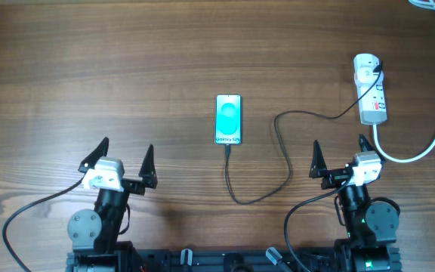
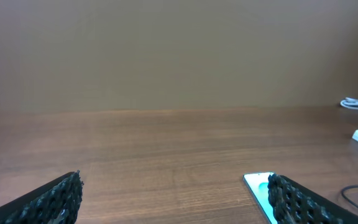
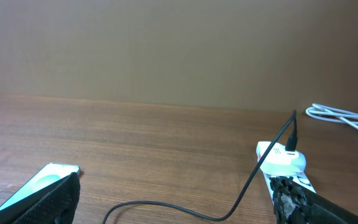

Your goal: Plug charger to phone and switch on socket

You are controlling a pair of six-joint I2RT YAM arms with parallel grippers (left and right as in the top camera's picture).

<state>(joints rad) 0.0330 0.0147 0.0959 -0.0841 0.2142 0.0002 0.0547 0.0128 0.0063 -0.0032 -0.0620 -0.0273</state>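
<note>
The phone (image 1: 228, 119) lies flat mid-table, cyan screen up; its edge also shows in the left wrist view (image 2: 257, 183) and the right wrist view (image 3: 42, 177). The thin black charger cable (image 1: 284, 155) runs from the phone's near end, where its tip meets the phone, loops right and ends in a black plug seated in the socket (image 1: 371, 98). The cable (image 3: 241, 200) and the socket (image 3: 281, 162) also show in the right wrist view. My left gripper (image 1: 125, 155) is open and empty, near left of the phone. My right gripper (image 1: 338, 155) is open and empty, just in front of the socket.
The socket's thick white cord (image 1: 429, 147) curves out right and runs up to the far right corner, also in the right wrist view (image 3: 344, 115). Both arm bases and their black cables sit along the near edge.
</note>
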